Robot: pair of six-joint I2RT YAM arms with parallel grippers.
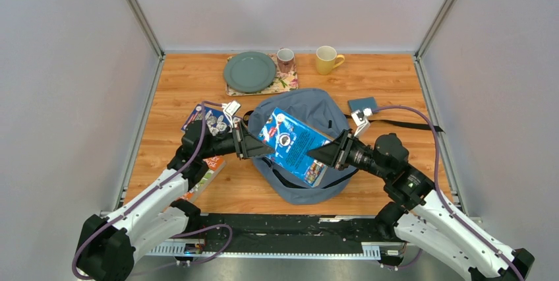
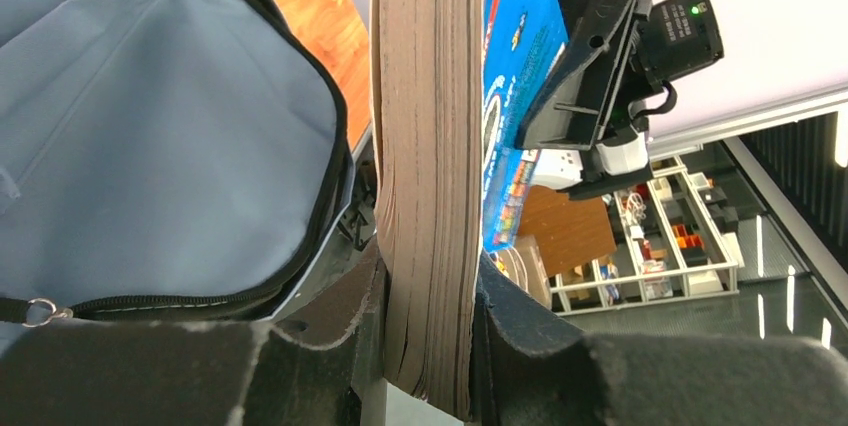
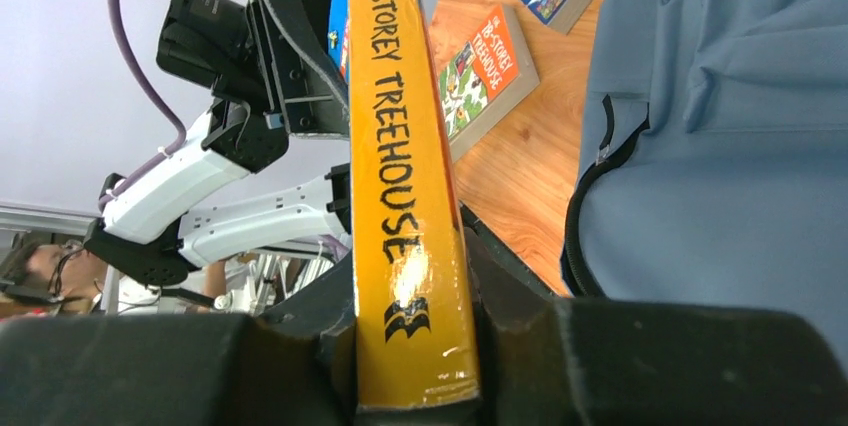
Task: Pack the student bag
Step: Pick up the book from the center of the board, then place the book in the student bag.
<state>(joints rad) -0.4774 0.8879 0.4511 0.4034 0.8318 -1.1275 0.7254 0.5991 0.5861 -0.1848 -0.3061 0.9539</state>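
The left claw (image 1: 258, 146) is clenched on the page edge of a thick blue-covered paperback book with a yellow spine (image 1: 290, 144), gripping it from its 9 o'clock side. The book hangs tilted just above the large soft grey-blue fabric student bag (image 1: 310, 106), which lies flat at the centre of the wooden table (image 1: 191, 76). From 3 o'clock the right claw (image 1: 324, 154) grasps the spine. The step in hand looks like passing the book from the left claw to the right. Done well, the right claw holds the book firmly before the left lets go.
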